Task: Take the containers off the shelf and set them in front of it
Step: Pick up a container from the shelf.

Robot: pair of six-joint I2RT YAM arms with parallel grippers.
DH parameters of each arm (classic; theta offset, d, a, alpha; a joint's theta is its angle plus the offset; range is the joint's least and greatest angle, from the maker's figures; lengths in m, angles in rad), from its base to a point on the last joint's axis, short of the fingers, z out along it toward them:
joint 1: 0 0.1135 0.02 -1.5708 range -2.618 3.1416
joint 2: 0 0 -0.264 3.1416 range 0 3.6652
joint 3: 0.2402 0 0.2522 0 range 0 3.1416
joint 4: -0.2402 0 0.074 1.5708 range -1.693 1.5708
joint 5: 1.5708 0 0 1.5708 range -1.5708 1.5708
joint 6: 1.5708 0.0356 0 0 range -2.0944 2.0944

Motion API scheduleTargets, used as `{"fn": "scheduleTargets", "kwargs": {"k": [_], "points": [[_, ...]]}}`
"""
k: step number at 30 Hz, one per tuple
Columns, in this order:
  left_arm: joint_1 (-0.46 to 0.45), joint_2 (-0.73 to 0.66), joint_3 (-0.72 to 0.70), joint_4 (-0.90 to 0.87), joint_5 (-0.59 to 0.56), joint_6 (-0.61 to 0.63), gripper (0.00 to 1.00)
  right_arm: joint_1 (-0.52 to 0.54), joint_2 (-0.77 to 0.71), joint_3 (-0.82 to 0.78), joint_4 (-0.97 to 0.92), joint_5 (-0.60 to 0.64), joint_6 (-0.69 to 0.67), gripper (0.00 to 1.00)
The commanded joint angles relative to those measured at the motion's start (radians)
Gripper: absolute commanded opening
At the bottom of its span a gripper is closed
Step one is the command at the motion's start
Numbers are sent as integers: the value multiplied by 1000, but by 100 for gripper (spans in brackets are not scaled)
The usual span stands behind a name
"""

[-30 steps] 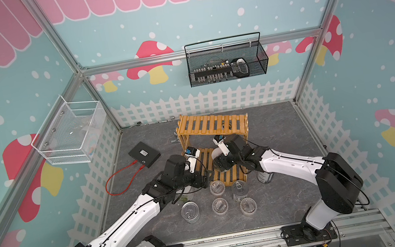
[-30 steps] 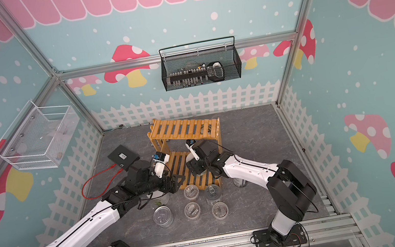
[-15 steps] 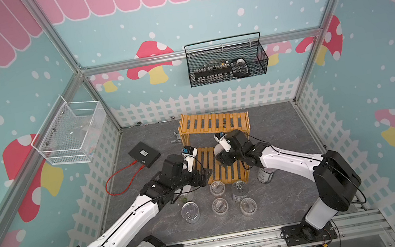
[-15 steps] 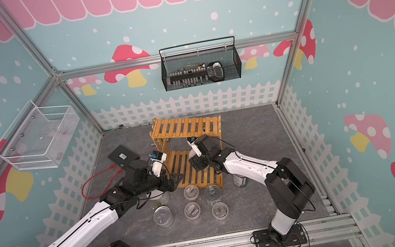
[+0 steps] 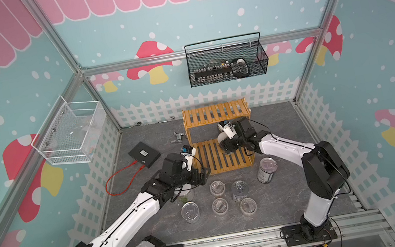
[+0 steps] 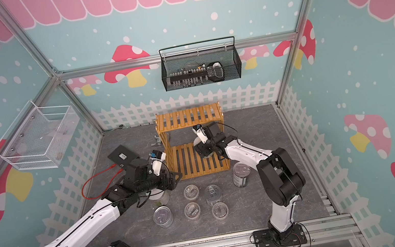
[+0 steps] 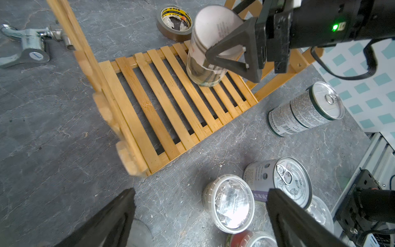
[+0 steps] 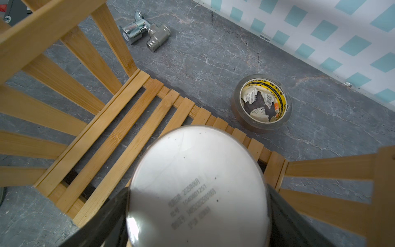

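Eight containers: 3 silver pull-tab tins point(image 5: 266, 169), 3 clear plastic jars point(image 5: 217, 188), 2 white-lidded jars. Seven on floor before honey-coloured slatted wooden shelf point(image 5: 220, 162); one white-lidded jar point(image 7: 213, 32) upright on shelf's lower tier. R gripper point(image 5: 227, 145), the nearer, straddles it, jaws wide against sides; clamped? can't tell. L gripper point(image 7: 201, 193) wide open, empty, by shelf's front-left corner.

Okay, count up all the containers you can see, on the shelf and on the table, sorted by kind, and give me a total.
Silver pull-tab metal tins: 3
Small clear plastic jars with see-through lids: 3
Taller white-lidded jars: 2, one on the honey-coloured wooden slat shelf, one partly hidden under the left arm
Total: 8
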Motion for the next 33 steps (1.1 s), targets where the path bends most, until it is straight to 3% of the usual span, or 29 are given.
{"fn": "scheduleTargets", "kwargs": {"k": [1, 7, 18, 33], "points": [[8, 15, 19, 19, 21, -1, 99, 1, -24, 34, 112, -120, -26, 68], [10, 35, 23, 24, 30, -4, 99, 18, -77, -66, 157, -218, -14, 66], [10, 46, 30, 26, 43, -6, 99, 38, -108, -152, 194, -204, -17, 66], [12, 27, 70, 9, 31, 6, 99, 127, -307, -253, 151, -212, -13, 63]]}}
